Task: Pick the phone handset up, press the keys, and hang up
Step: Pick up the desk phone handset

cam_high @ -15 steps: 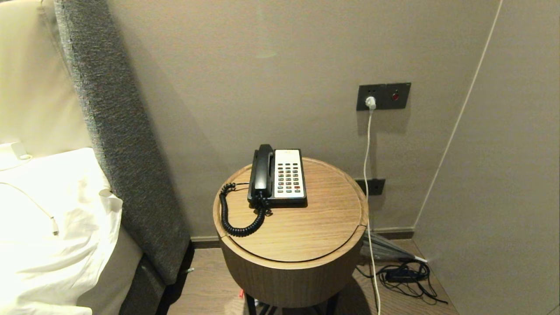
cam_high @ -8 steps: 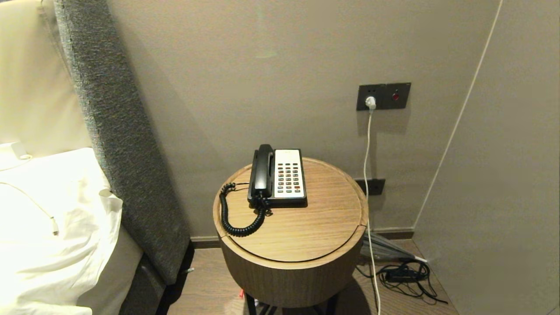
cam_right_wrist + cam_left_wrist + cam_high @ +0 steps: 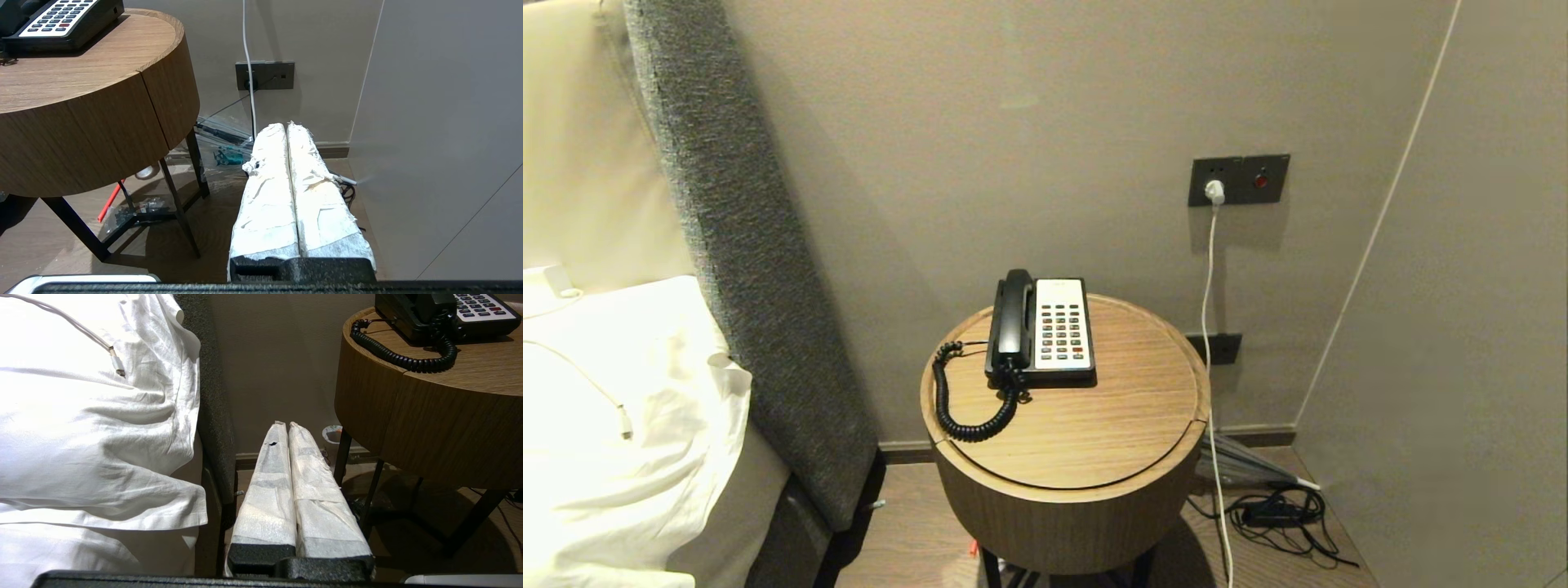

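On the round wooden side table (image 3: 1086, 433) we see the phone handset (image 3: 1014, 320) lying in its cradle along the left side of the black-and-white phone base (image 3: 1045, 333), its long axis running toward the wall. Just to its right sit the keys (image 3: 1063, 333), a grid of dark buttons with one red among them, set in the white faceplate. From the near end of the handset the black coiled cord (image 3: 964, 404) loops out over the tabletop toward the table's left edge and curls back. Neither arm shows in the head view. Our left gripper (image 3: 284, 426) hangs low beside the table, between it and the bed (image 3: 621, 425), its white-wrapped fingers (image 3: 267, 486) pressed together with nothing between them. Our right gripper (image 3: 285, 125) hangs low on the table's other side, facing the wall socket (image 3: 264, 75) near the floor, and its wrapped fingers (image 3: 269, 192) are likewise pressed together and empty. Both grippers are well apart from the phone. A white cable (image 3: 1210, 327) runs down the wall from an upper socket plate (image 3: 1240, 180) past a tangle of black wires (image 3: 1278, 514) on the floor.
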### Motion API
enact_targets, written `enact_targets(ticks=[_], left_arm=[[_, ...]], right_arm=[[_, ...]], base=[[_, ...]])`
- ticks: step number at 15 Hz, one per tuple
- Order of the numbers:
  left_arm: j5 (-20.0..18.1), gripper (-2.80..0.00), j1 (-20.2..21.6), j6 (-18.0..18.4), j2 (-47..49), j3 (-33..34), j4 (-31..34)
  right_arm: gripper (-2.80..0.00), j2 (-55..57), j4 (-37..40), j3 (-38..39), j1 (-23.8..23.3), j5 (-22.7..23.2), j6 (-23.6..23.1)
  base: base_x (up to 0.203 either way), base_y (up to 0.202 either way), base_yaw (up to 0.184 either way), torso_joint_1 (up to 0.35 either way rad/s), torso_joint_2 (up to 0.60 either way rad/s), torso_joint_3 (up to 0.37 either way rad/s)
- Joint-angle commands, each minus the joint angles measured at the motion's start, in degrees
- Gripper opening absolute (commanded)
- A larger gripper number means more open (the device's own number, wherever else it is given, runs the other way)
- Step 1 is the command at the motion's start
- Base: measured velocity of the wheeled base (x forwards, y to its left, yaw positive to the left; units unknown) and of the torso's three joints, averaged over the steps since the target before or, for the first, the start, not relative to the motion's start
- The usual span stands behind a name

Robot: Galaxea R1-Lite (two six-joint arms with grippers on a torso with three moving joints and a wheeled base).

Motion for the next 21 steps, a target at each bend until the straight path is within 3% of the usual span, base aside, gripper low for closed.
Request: enact_targets(ticks=[1, 12, 21], left_arm=[[0.0, -2.8, 0.0, 0.4, 0.1, 0.0, 0.0], [0.4, -2.8, 0.0, -3.9, 0.1, 0.0, -0.2], [0.5, -2.8, 0.0, -4.1, 0.1, 0.1, -0.2]], right_arm=[[-2.8, 0.0, 0.0, 0.0, 0.0, 0.0, 0.0], [-2.8, 0.0, 0.0, 0.0, 0.0, 0.0, 0.0], [-2.8, 0.0, 0.0, 0.0, 0.0, 0.0, 0.0]], base=[[0.0, 0.0, 0.0, 0.0, 0.0, 0.0], [0.0, 0.0, 0.0, 0.0, 0.0, 0.0], [0.0, 0.0, 0.0, 0.002, 0.0, -0.088]])
